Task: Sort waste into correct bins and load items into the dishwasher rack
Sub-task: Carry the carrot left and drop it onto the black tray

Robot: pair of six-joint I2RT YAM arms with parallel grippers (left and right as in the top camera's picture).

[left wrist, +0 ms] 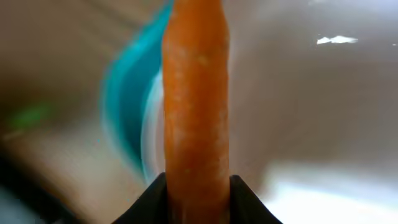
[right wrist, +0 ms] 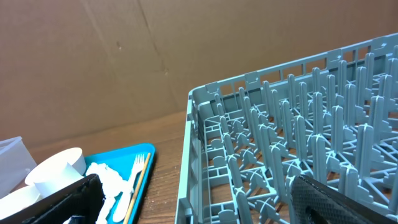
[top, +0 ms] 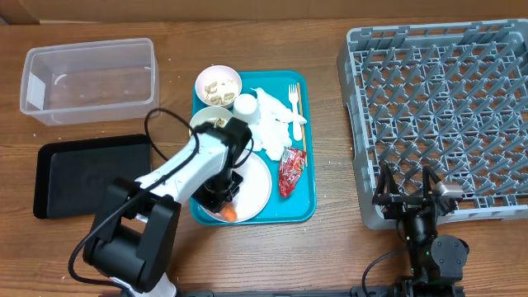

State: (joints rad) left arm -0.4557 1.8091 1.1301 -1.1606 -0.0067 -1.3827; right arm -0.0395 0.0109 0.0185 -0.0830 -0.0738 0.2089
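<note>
At the near end of the teal tray (top: 301, 206), the left claw (top: 221, 198) gripped the carrot (top: 228, 214) by the plate (top: 257, 186), the right claw (top: 405, 191) hung wide, and tub (top: 82, 87), black tray (top: 82, 177) and rack (top: 353, 124) held nothing, so nearly everything remained.

Bare lane between teal tray (top: 302, 211) and dishwasher rack (top: 351, 99), near edge to far edge; left arm (top: 177, 173) overhangs tray's left side.

Grey rack (right wrist: 280, 143) at right; teal tray (right wrist: 144, 151) at left holds white fork (right wrist: 134, 177), crumpled napkins (right wrist: 109, 179), cup (right wrist: 59, 171).
</note>
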